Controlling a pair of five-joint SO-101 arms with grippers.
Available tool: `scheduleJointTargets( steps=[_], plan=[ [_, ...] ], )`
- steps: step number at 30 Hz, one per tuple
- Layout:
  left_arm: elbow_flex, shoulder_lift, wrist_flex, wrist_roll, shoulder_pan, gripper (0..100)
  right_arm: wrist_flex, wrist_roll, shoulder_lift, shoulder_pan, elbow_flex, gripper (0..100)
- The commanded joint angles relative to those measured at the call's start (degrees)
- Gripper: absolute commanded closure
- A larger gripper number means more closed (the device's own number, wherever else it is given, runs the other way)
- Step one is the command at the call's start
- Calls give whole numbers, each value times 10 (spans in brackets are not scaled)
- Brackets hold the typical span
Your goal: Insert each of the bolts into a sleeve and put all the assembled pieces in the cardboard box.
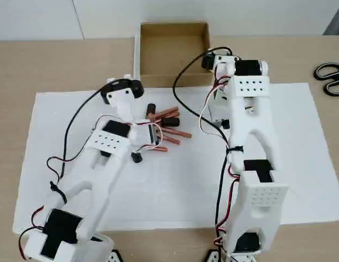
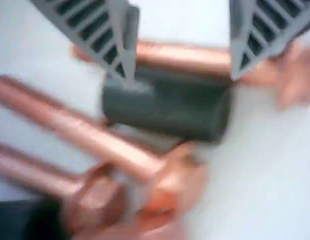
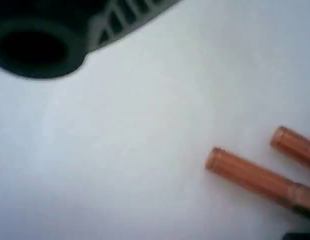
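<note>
Several copper bolts (image 1: 172,131) and black sleeves (image 1: 151,108) lie in a loose pile on the white sheet, in front of the cardboard box (image 1: 174,54). My left gripper (image 1: 153,135) is down at the pile's near side. In the left wrist view it (image 2: 179,60) is open, with grey fingers (image 2: 120,40) straddling a black sleeve (image 2: 167,107) that lies across copper bolts (image 2: 80,132). My right gripper (image 1: 221,117) hangs to the right of the pile, shut on a black sleeve (image 3: 35,50) seen end-on beside its finger (image 3: 130,17). Two bolts (image 3: 249,177) lie beyond it.
The white paper sheet (image 1: 174,185) covers most of the wooden table. Scissors (image 1: 330,76) lie at the far right edge. One black sleeve (image 1: 136,157) rests apart, under the left arm. Cables trail from both arms across the sheet.
</note>
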Motion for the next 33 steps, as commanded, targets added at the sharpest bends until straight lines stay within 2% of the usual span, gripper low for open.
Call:
scheduleJointTargets(
  steps=[1,9,13,20,26,30,33],
  plan=[
    [-7,-2,38,4,-10,874,8,5,-45,2,-27,899],
    [-5,-2,65,-13,-44,877,8,5,-45,2,-27,899],
    [-7,-2,63,-10,-38,877,8,4,-45,1,-27,899],
    [-28,-1,62,93,-23,877,8,4,-45,1,-27,899],
    [-32,-2,63,108,-19,876,8,4,-45,1,-27,899],
    [-32,3,56,183,-18,874,7,5,-45,1,-27,898],
    [-29,4,35,213,-21,874,7,5,-45,1,-27,898]
  ],
)
